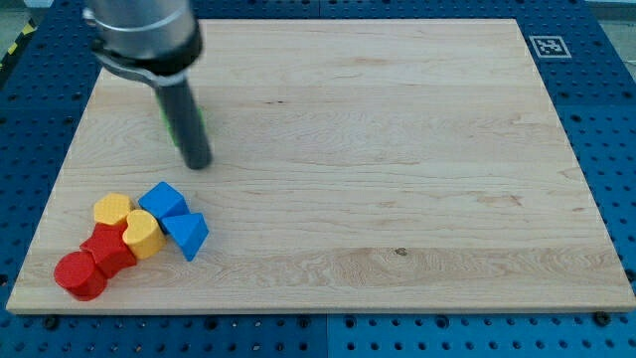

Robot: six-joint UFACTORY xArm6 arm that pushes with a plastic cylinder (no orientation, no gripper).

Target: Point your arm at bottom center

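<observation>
Bottom-centre of pale wooden board [328,288]: unreached | my tip [199,164] upper left, above blue blocks [174,219] | no claw fitted, state untellable | next: sweep down-right, skirting cluster.

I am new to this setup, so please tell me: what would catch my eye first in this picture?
First, the dark rod at the view's upper left, my tip on the board, a green block half hidden behind it. Next, the bright cluster at the lower left, below my tip: two blue blocks, two yellow blocks, two red blocks.
</observation>
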